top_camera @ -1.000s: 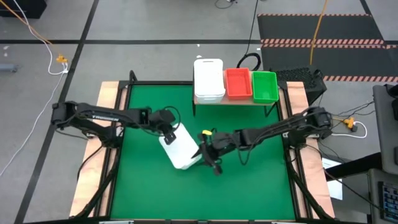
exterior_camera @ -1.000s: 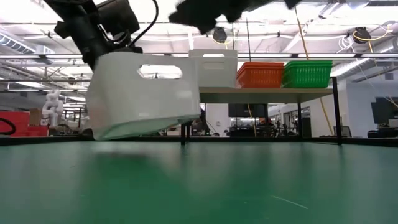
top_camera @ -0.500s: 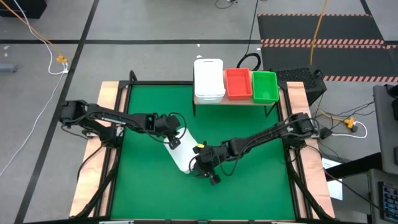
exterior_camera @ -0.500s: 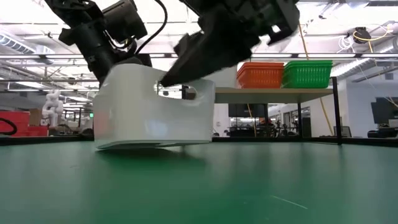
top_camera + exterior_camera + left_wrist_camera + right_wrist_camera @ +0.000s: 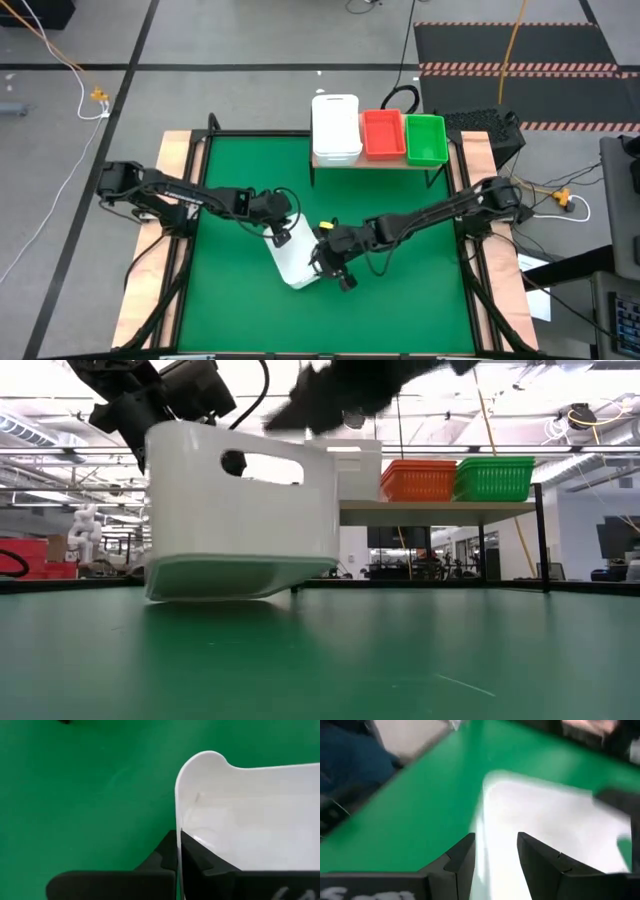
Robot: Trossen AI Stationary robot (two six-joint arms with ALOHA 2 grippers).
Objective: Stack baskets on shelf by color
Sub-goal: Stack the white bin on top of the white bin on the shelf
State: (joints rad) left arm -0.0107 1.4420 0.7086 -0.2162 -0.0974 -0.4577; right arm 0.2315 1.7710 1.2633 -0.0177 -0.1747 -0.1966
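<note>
A white basket (image 5: 297,262) (image 5: 240,520) sits tilted at the middle of the green table. Whether its bottom rests on the table or hangs just above it, I cannot tell. My left gripper (image 5: 282,232) (image 5: 179,857) is shut on its far-left end. My right gripper (image 5: 327,257) (image 5: 495,855) is open and hovers over the basket's right side, showing as a dark blur (image 5: 340,390) above the rim. The basket (image 5: 545,820) lies just ahead of its fingers. On the shelf (image 5: 380,164) (image 5: 440,512) stand white (image 5: 335,125), orange-red (image 5: 381,133) and green (image 5: 426,138) baskets, side by side. My left gripper holds the white basket by the rim of its end wall (image 5: 177,827), close to a rounded corner. One finger (image 5: 160,862) is outside the wall and one (image 5: 205,867) is inside. The fingers come from above, slanting in from the table's left. The basket sits upright but tilted.
The shelf stands at the table's far edge, right of centre, on thin black legs (image 5: 541,535). Wooden borders (image 5: 180,150) run along the table's left and right sides. Bare green surface (image 5: 400,300) lies near and to the right of the basket.
My left gripper has carried the white basket a little toward the near edge and lowered it. The basket was tilted and lifted; now it is low but tilted. My right gripper swung in toward the basket's right side, dipped to its wall, then rose above the rim.
</note>
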